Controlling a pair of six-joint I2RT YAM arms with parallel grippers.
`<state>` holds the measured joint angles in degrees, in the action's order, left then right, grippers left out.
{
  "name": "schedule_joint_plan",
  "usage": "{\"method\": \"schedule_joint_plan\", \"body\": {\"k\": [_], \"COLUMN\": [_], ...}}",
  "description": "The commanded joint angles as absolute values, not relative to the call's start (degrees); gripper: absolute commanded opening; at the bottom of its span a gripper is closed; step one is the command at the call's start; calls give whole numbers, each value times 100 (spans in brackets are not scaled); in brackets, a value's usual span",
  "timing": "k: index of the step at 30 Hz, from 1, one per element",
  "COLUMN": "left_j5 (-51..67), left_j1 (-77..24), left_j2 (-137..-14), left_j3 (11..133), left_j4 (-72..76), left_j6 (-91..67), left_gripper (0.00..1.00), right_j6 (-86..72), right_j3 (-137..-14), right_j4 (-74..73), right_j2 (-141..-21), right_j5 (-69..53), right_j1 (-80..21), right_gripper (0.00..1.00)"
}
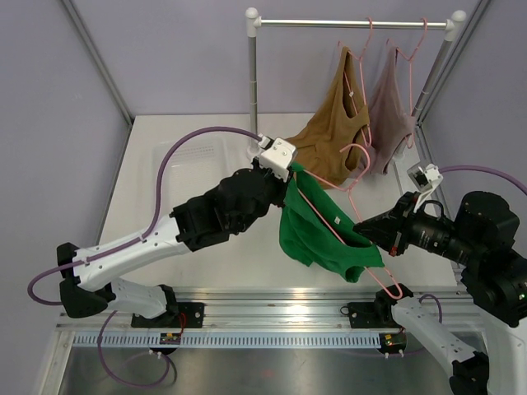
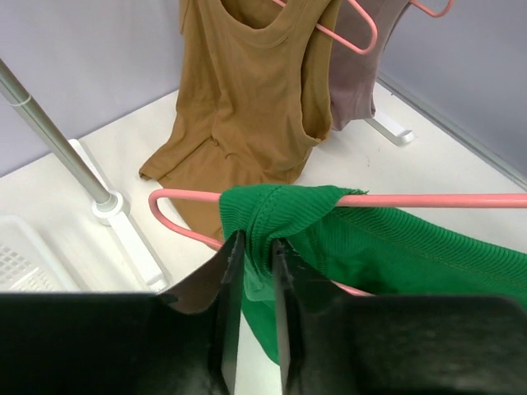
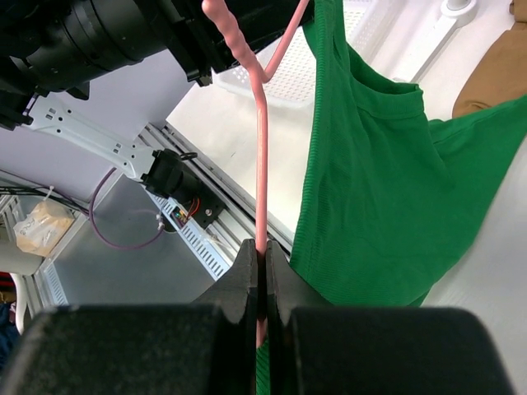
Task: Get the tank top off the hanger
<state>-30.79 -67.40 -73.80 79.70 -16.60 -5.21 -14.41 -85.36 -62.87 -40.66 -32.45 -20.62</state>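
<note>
Your right claw (image 3: 262,271), at the bottom of its wrist view, is clenched on the wire of the pink hanger (image 3: 262,164), while your left claw (image 2: 257,255) grasps a shoulder strap of the green tank top (image 2: 395,247). The tank top hangs at the centre of the overhead frame, draped over the hanger between both arms, above the white surface (image 1: 247,255). A brown top (image 1: 333,132) and a mauve top (image 1: 391,111) hang from the rail (image 1: 354,23) at upper right.

Lavender walls (image 1: 165,49) enclose a white table (image 1: 247,263) bearing a metal clothes rail (image 1: 329,23).

tank top (image 1: 317,234) green; hanger (image 2: 436,200) pink; other top (image 1: 329,136) brown
</note>
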Motion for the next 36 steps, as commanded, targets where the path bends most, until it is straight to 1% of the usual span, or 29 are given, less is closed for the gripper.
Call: {"method": "schedule_joint_plan", "body": {"k": [1,2,3,4,7,11,13,18,20,22,23,24,26,27,28,30,31,32,33,34,35,36], "left_j5": [-3550,-3646,-3761,-4066,-4429,-4474,-4212,-4087,-3737,-3159,-2946,-2509,-2103,-1918,-1646,-1233,-717,-460,-231,-37,130,132], "left_j1": [-6733,-6741,-6733,-6724,-6513,-5830,-5608,-5204,-5186,-5186,-5186,-5177,-5186,-5186,-5186,-5203,-5212,-5247,-5282,-5334,-5492,-5589], "left_j2": [-7374,-7374,-7365,-7348,-7243,-6927,-6787,-6557,-6487,-6416,-6303,-6250,-6118,-5987,-5916,-5697,-5634,-5599,-5581,-5555,-5555,-5572], "left_j3": [8200,8200,8200,8191,8139,7876,7735,7524,7497,7375,7296,7199,6971,6909,6847,6540,6426,6259,6162,6083,6012,5881], "left_j4": [-1283,-1283,-1309,-1362,-1589,-2012,-2135,-2460,-2549,-2523,-2496,-2453,-2373,-2356,-2364,-2172,-1979,-1917,-1873,-1820,-1828,-1837], "left_j6": [-475,-536,-571,-623,-983,-1816,-2003,-2522,-2627,-2724,-2812,-2865,-2996,-3049,-3111,-3164,-3121,-3051,-2998,-2936,-2814,-2726], "left_gripper": [12,2,0,0,0,0,0,0,0,0,0,0,0,0,0,0,0,0,0,0,0,0], "right_j6": [-1354,-1327,-1275,-1240,-1020,-835,-791,-537,-615,-974,-1132,-1464,-1660,-1818,-1880,-2238,-2380,-2547,-2879,-3057,-3172,-3303], "right_j3": [-8543,-8534,-8499,-8482,-8341,-8113,-8069,-8007,-7893,-7402,-7174,-6667,-6199,-5779,-5618,-5344,-5274,-5195,-5081,-5010,-4940,-4809], "right_j4": [-6003,-6012,-6029,-6047,-6100,-6004,-5933,-5819,-5530,-4504,-3560,-3046,-2070,-1187,-804,207,559,928,1689,2088,2953,3371], "right_j2": [-4025,-4034,-4025,-4025,-3973,-3693,-3578,-3445,-3323,-3139,-2911,-2796,-2550,-2505,-2496,-2662,-2776,-3038,-3180,-3321,-3601,-3743], "right_j5": [-3278,-3261,-3235,-3208,-3260,-3707,-3927,-4403,-4482,-4552,-4527,-4483,-4395,-4386,-4281,-4027,-3817,-3736,-3640,-3412,-3358,-3349], "right_j1": [-2101,-2101,-2092,-2092,-2092,-2100,-2092,-2100,-2092,-2101,-2101,-2092,-2092,-2092,-2100,-2092,-2092,-2092,-2092,-2092,-2100,-2092], "right_gripper": [0,0,0,0,0,0,0,0,0,0,0,0,0,0,0,0,0,0,0,0,0,0]}}
